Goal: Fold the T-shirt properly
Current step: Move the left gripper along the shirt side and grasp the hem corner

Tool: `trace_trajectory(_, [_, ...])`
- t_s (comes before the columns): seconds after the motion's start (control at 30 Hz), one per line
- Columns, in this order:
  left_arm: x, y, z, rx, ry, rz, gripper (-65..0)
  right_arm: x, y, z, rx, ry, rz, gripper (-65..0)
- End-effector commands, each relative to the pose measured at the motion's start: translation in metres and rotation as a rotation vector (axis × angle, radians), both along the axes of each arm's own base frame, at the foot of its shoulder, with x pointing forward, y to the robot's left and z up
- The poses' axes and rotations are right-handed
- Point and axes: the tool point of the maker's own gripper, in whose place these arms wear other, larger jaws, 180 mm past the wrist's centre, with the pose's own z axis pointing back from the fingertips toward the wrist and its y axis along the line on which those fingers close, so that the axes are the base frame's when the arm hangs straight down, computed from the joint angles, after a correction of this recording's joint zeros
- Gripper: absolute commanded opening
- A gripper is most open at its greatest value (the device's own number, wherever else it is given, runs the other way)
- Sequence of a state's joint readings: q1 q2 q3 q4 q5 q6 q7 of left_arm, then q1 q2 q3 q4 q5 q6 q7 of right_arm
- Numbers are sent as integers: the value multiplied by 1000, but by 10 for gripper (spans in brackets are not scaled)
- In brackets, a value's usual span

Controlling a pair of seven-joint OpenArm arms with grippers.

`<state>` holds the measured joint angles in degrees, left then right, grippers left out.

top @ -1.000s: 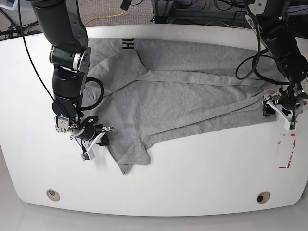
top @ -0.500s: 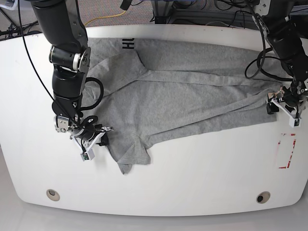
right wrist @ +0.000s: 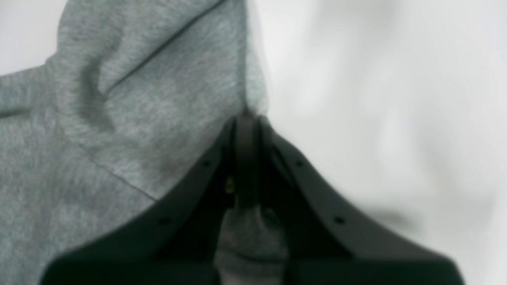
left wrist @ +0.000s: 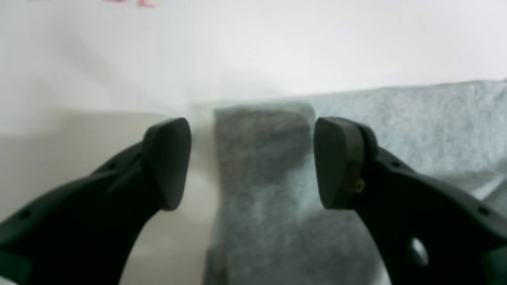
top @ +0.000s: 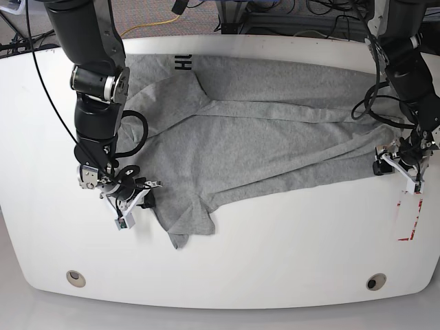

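— While our right gripper [right wrist: 246,118] has its jaws pressed together on a pinch of the T-shirt [top: 261,137], where does the cloth lie from our other one?

— Straight ahead of it. In the left wrist view our left gripper [left wrist: 251,162] is spread wide, and a narrow grey corner of the shirt sits between the fingers [left wrist: 168,158], not yet touched by either.

— And the shirt as a whole?

— Spread across the white table [top: 289,247], its long axis running side to side in the base view, from our right gripper [top: 130,196] at one end to our left gripper [top: 399,159] at the other edge.

— So which arm acts?

— We judge the left: it is right at that far corner. It only needs to ease forward and close, since the fabric lies centred in the gap.
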<state>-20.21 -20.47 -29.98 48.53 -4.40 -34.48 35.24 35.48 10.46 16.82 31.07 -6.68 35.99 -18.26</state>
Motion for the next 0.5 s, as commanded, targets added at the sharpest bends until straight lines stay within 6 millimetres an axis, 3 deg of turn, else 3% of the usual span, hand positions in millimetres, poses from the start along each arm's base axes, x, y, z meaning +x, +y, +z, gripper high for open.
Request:
trace_trajectory(0.0, [2, 1, 4, 9, 12, -11, -199, 16, -5, 20, -2, -51, -8, -650])
trace_trajectory(0.1, [0, 1, 2, 9, 17, -12, -201, 16, -5, 20, -2, -51, -8, -650])
trace_trajectory(0.2, [0, 1, 2, 9, 19, -12, -264, 16, -5, 20, -2, -51, -8, -650])
trace_trajectory(0.37, [0, 2, 1, 5, 14, -4, -540, 16, -6, 21, 0, -52, -10, -650])
trace_trajectory(0.4, [0, 3, 2, 5, 11, -3, -622, 16, -6, 21, 0, -52, -10, -650])
trace_trajectory(0.47, [1, 3, 3, 7, 9, -3, -650, 16, -6, 21, 1, -53, -10, -650])
